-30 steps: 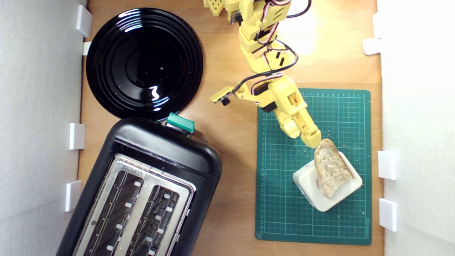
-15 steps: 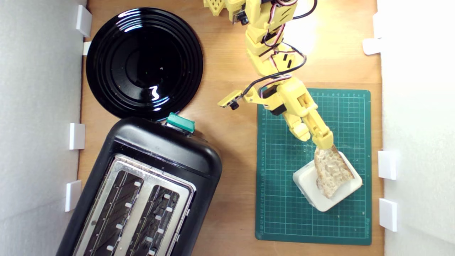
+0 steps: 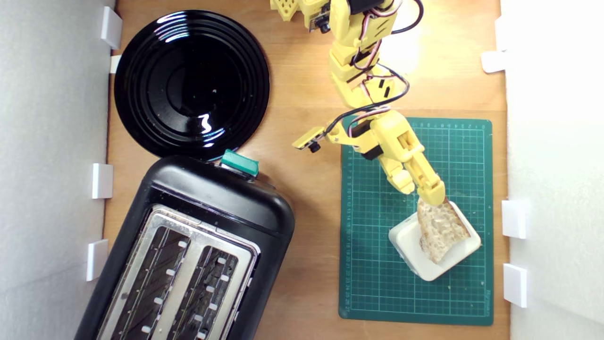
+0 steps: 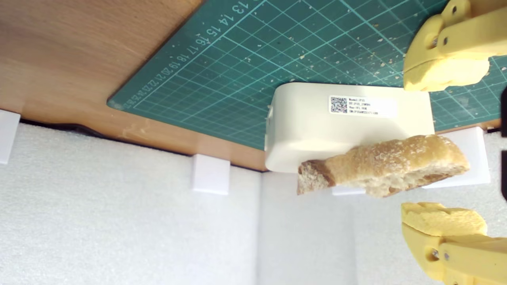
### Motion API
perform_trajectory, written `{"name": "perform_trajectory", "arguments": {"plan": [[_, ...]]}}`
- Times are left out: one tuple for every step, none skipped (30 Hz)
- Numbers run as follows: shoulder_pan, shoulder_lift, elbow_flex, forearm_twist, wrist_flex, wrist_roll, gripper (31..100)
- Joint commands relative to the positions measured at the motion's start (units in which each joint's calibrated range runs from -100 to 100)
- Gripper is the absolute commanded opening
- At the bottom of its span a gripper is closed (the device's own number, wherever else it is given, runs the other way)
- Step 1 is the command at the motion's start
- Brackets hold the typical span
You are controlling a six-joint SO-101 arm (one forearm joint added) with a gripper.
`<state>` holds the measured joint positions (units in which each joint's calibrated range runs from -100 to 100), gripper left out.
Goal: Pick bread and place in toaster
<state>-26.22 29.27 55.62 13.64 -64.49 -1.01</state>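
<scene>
In the exterior view, the yellow gripper (image 3: 424,191) has slid toward the exterior view's right and a little lower over the last second, so its tip now overlaps the rounded, crust end of the bread (image 3: 441,230). The bread itself has not shifted — it lies tilted across the white block (image 3: 409,243) on the green cutting mat (image 3: 377,264). The toaster (image 3: 188,255) sits well apart at the exterior view's lower left, both slots empty and its teal lever (image 3: 239,163) up; the black plate (image 3: 191,84) lies just above it in that view. The move reads as the final lining-up before a grasp, with the whole carry to the toaster still ahead.

In the wrist view, the gripper (image 4: 443,148) stands wide open, holding nothing: one fingertip (image 4: 443,73) is on the mat side, the other (image 4: 441,219) on the far side, and the crust end of the bread (image 4: 382,166) reaches into the gap between them without touching either. The bread juts past the edge of the white block (image 4: 317,126), which leaves that end free to be pinched. Closing now looks feasible, though only the end of the slice is between the fingertips — a slightly deeper reach might give a surer hold.
</scene>
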Motion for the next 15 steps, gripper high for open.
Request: {"name": "perform_trajectory", "arguments": {"plan": [[-1.1, -0.4, -3.7, -0.3, -1.0, 0.4, 91.1], [-1.3, -0.4, -3.9, -0.3, -0.9, 0.3, 91.1], [-1.3, -0.3, -4.4, -0.3, -0.9, 0.3, 91.1], [-1.3, -0.2, -4.6, -0.3, -0.9, 0.3, 91.1], [-1.3, -0.2, -4.9, -0.3, -0.8, 0.3, 91.1], [-1.3, -0.2, -5.1, -0.3, -0.8, 0.3, 91.1], [-1.3, -0.2, -5.3, -0.3, -0.8, 0.2, 91.1], [-1.3, -0.2, -5.6, -0.3, -0.8, 0.1, 91.1], [-1.3, 0.1, -5.9, -0.3, -0.7, 0.1, 91.1], [-1.3, 0.7, -6.5, -0.3, -0.7, 0.1, 91.1], [-1.4, 1.3, -7.1, -0.3, -0.7, 0.3, 91.1], [-1.4, 1.9, -7.6, -0.3, -0.7, 0.3, 91.1], [-1.4, 2.2, -8.0, -0.3, -0.7, 0.3, 91.1], [-1.4, 2.5, -8.4, -0.3, -0.7, 0.4, 91.1], [-1.4, 2.7, -8.5, -0.3, -0.7, 0.4, 91.1]]}}
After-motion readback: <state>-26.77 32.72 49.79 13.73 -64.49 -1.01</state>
